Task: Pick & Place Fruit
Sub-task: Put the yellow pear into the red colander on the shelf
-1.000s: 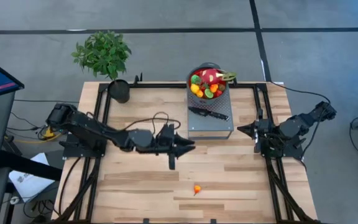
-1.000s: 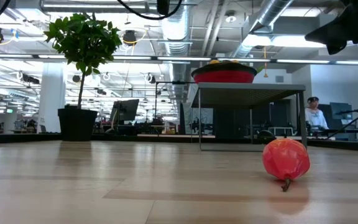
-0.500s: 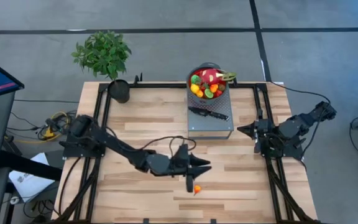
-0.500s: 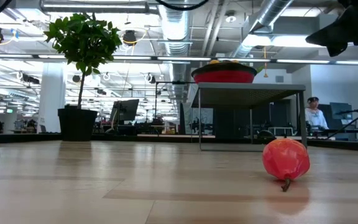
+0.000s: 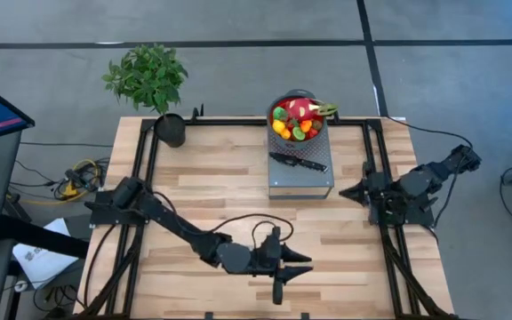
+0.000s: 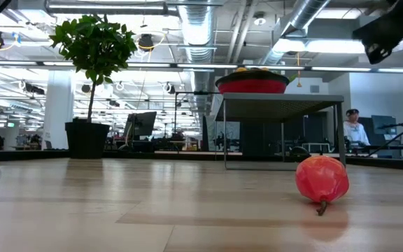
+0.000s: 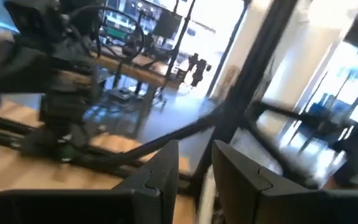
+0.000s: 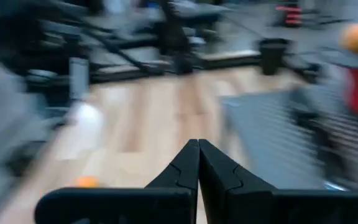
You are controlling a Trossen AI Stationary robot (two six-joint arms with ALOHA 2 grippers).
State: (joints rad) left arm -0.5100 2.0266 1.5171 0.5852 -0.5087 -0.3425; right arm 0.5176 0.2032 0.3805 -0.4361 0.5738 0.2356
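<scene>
One small red-orange fruit (image 6: 322, 180) lies on the wooden table (image 5: 194, 169) near its near edge, resting on its underside with a short stem touching the wood. In the high view my left gripper (image 5: 304, 264) covers it. That gripper points level toward the table's right, well above the fruit, its fingers (image 7: 166, 168) a little apart with nothing between them. More fruit fills the red bowl (image 5: 299, 120) at the far middle. My right gripper (image 5: 345, 189) waits shut at the right edge, its tips (image 8: 198, 144) together.
The bowl stands on a grey raised platform (image 5: 302, 180), beside a black-handled knife (image 5: 298, 162). A potted plant (image 5: 154, 80) sits at the far left corner. Black rails (image 5: 145, 160) run along the table's sides. A person sits in the room beyond the table (image 6: 356, 129).
My left arm has swept from the table's middle toward the near edge and somewhat to the right, staying level, and now covers the fruit from above in the high view. The fruit has kept its place. My right gripper has turned a little on the spot.
</scene>
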